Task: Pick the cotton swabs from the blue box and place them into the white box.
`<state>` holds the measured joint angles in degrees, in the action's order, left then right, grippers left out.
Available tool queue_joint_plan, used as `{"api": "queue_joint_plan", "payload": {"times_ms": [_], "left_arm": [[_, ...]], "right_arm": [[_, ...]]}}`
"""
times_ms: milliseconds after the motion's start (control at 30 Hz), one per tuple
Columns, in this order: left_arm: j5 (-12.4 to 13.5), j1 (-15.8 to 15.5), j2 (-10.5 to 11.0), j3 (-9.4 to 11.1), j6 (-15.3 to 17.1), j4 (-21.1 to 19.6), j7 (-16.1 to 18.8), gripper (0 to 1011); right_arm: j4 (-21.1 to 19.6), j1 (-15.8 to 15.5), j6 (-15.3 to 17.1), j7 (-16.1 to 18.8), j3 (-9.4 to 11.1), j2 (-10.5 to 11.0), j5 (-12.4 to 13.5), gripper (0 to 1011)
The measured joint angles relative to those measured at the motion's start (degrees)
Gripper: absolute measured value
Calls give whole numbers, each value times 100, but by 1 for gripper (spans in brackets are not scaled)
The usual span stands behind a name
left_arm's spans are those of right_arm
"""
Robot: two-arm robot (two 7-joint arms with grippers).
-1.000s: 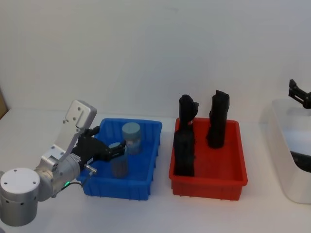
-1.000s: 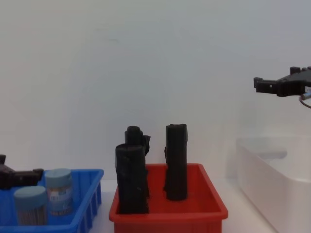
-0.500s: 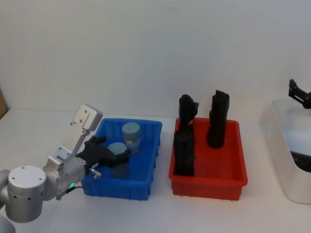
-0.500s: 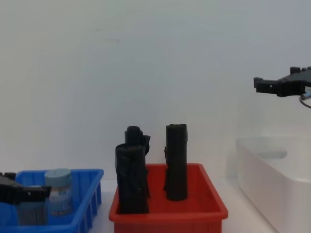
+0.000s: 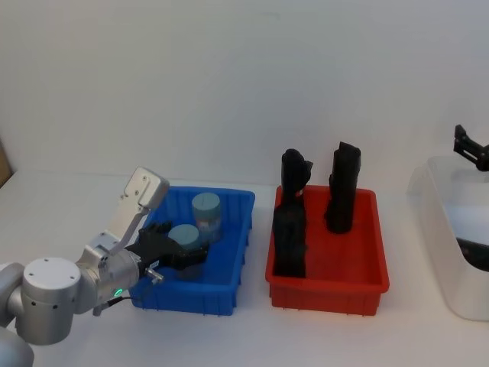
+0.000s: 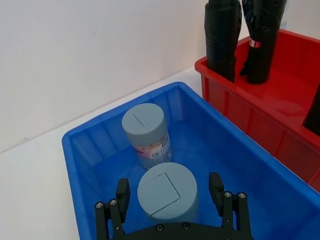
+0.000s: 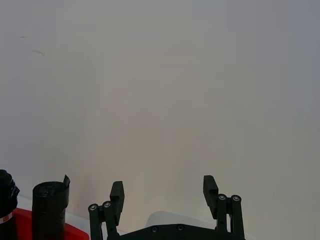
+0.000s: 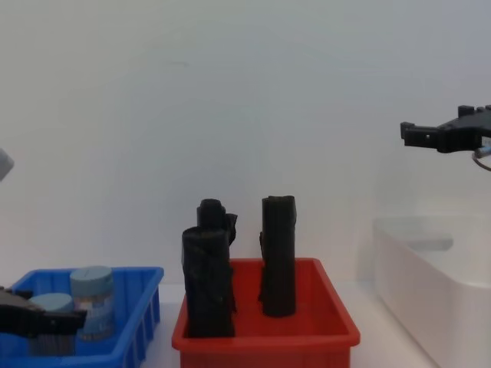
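Head high, facing down; chest low, level; left wrist near blue box [image 6: 250,170].

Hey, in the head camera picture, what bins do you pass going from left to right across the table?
blue box → red bin → white box

Heads up, your left gripper [image 6: 169,185] moved in the last second. Was sitting up beside near cotton swabs jar [image 5: 184,235], over left part of blue box [image 5: 238,252]. Now dropped and slid forward, spread fingers straddling that jar's lid, one each side, small gaps. Chest view: sank lower, crept right.
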<state>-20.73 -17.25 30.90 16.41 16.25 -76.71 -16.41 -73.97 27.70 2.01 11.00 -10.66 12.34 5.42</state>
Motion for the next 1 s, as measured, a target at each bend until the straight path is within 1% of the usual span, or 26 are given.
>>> {"api": "queue_joint_plan", "payload": {"times_ms": [133,200,267,300,333,400,500,533,567,667,1000], "left_arm": [[45,-48,-28,13,63,68,-20,1000],[58,-61,-35,16,79,86,-26,970],[73,-77,-44,20,101,109,-33,929],[77,-81,-47,22,108,115,-35,887],[86,-90,-53,25,120,129,-40,887],[95,-99,-59,28,134,144,-46,837],[107,-111,-66,31,149,161,-50,728],[107,-111,-66,31,149,161,-50,728],[111,-116,-70,32,154,169,-52,690],[118,-125,-75,33,162,180,-56,674],[128,-132,-82,36,150,185,-62,674]], "right_arm": [[0,0,0,0,0,0,0,1001],[0,0,0,0,0,0,0,1001],[0,0,0,0,0,0,0,1001],[0,0,0,0,0,0,0,1001],[0,0,0,0,0,0,0,1001],[0,0,0,0,0,0,0,1001],[0,0,0,0,0,0,0,1001],[0,0,0,0,0,0,0,1001],[0,0,0,0,0,0,0,1001],[0,0,0,0,0,0,0,1001],[0,0,0,0,0,0,0,1001]]}}
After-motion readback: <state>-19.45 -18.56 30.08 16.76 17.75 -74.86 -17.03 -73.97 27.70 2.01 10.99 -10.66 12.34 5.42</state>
